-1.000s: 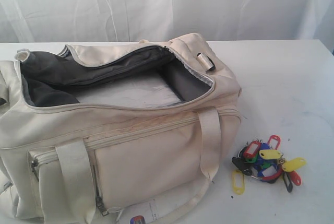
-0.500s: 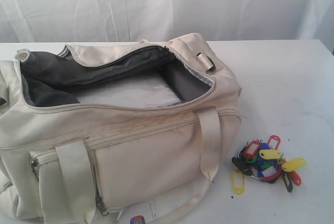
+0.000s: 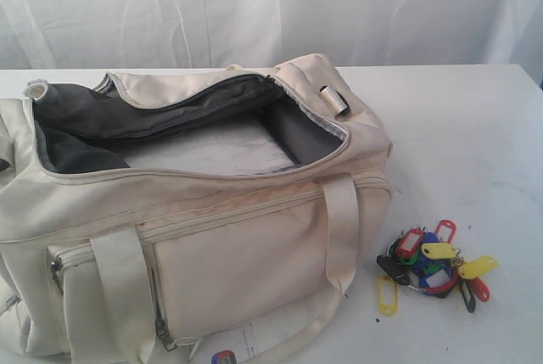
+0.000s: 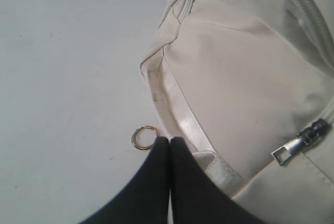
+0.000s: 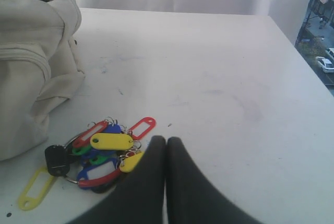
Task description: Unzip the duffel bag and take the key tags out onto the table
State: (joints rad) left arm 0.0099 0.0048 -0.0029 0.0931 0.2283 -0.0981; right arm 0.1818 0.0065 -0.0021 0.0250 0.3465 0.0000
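By duffel bag (image 3: pixel 229 254) base — paper label (image 3: pixel 244 343), print unreadable; left pincer (image 4: pixel 168 140), right pincer (image 5: pixel 166 140) closed, empty.

The duffel bag (image 3: pixel 237 254) is cream cloth, matt w/ a fine weave — its straps (image 3: pixel 342 228) are smoother and have a soft shine. Lining (image 3: pixel 85 118) is dark grey cloth, dull. Zipper pull (image 4: pixel 287 152) and the small ring (image 4: pixel 144 137) beside the bag look like metal, both polished. The key tags (image 3: pixel 433 264) are plastic, glossy and smooth. The table (image 3: pixel 458 118) — white, smooth, matt, w/ a few dark specks.
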